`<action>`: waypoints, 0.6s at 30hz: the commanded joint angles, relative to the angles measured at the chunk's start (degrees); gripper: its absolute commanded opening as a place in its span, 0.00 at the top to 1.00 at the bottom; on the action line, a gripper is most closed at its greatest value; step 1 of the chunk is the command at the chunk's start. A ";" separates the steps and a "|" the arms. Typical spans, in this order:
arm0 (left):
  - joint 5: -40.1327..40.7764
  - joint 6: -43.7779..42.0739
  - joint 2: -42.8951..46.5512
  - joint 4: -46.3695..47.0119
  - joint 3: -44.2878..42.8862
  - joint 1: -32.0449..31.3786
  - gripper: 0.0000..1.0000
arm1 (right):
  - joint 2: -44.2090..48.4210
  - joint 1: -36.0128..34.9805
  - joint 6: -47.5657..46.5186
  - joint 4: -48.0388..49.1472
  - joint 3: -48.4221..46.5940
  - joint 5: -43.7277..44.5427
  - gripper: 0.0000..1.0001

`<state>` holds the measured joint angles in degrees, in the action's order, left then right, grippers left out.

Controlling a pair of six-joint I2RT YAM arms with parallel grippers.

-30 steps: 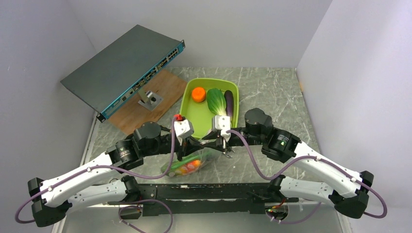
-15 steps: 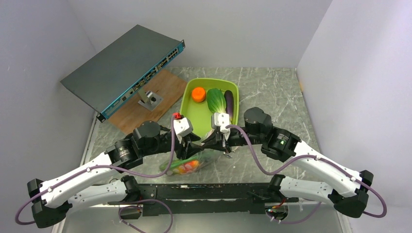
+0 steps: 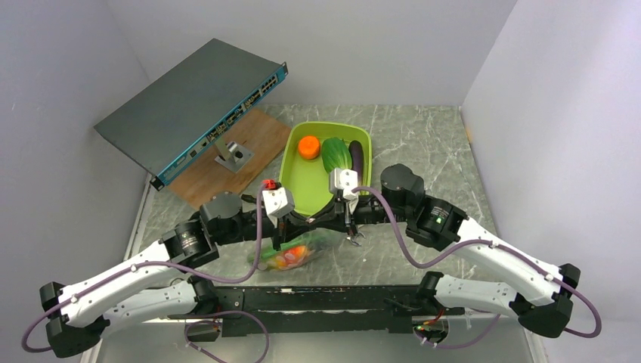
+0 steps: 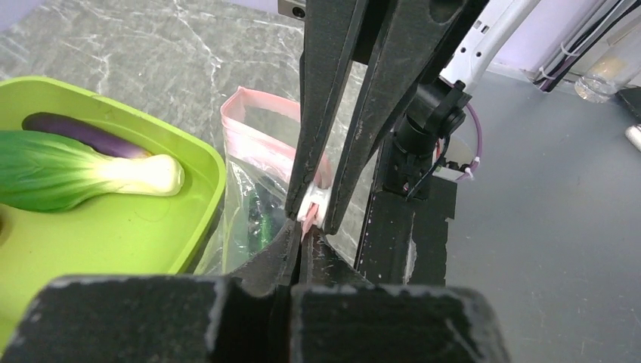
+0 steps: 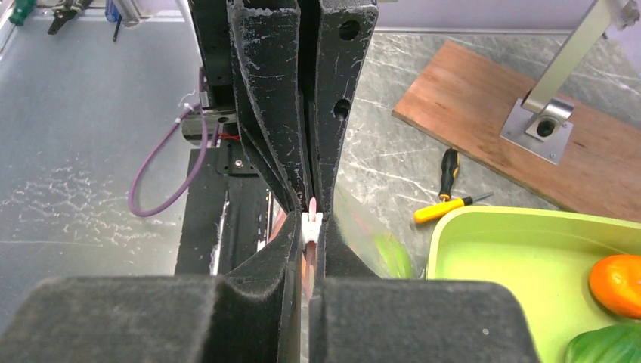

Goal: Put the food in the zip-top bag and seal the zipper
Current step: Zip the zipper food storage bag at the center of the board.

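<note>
The zip-top bag [image 3: 293, 255] lies in front of the green tub, with red, orange and green food showing through its clear film [image 4: 246, 198]. Both grippers meet tip to tip above its mouth. My left gripper [image 4: 304, 233] is shut on the pink zipper [image 4: 261, 144] strip. My right gripper [image 5: 311, 231] is shut on the white slider [image 5: 311, 225] of that strip. In the top view the left gripper [image 3: 297, 224] and right gripper [image 3: 323, 220] nearly touch. An orange [image 3: 308, 147], a bok choy [image 3: 336, 155] and an eggplant [image 3: 356, 158] lie in the tub.
The lime-green tub [image 3: 308, 190] sits just behind the bag. A wooden board [image 3: 219, 172] with a metal bracket and a tilted network switch [image 3: 189, 106] stand at back left. A yellow-handled screwdriver [image 5: 446, 208] lies beside the tub. Walls close both sides.
My left gripper and wrist have hardly shifted along the bag's mouth. The right gripper has hardly moved and has closed to a pinch.
</note>
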<state>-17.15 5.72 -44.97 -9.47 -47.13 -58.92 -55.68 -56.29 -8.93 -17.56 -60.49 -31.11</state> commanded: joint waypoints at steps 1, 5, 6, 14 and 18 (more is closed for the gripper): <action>-0.66 -1.07 3.72 5.00 1.10 -0.10 1.00 | 1.74 -0.28 -1.99 1.96 -1.26 2.58 1.00; 0.71 -0.10 8.34 6.46 3.44 0.14 1.00 | 3.61 -0.05 -4.14 -0.80 0.42 4.35 1.00; 1.31 0.31 8.97 6.42 3.65 0.32 1.00 | 3.97 -0.01 -4.37 -1.37 0.86 4.14 1.00; 7.44 1.49 12.86 -0.17 1.18 1.33 1.00 | 8.19 0.22 -4.16 -5.66 4.05 9.22 1.00; 16.53 0.94 15.38 -5.83 -0.79 1.61 1.00 | 11.20 0.31 -4.02 -8.30 4.90 12.73 1.00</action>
<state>-11.79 6.83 -33.65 -10.04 -43.55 -58.41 -48.88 -56.93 -12.05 -20.01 -56.21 -24.77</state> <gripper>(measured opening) 0.009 0.045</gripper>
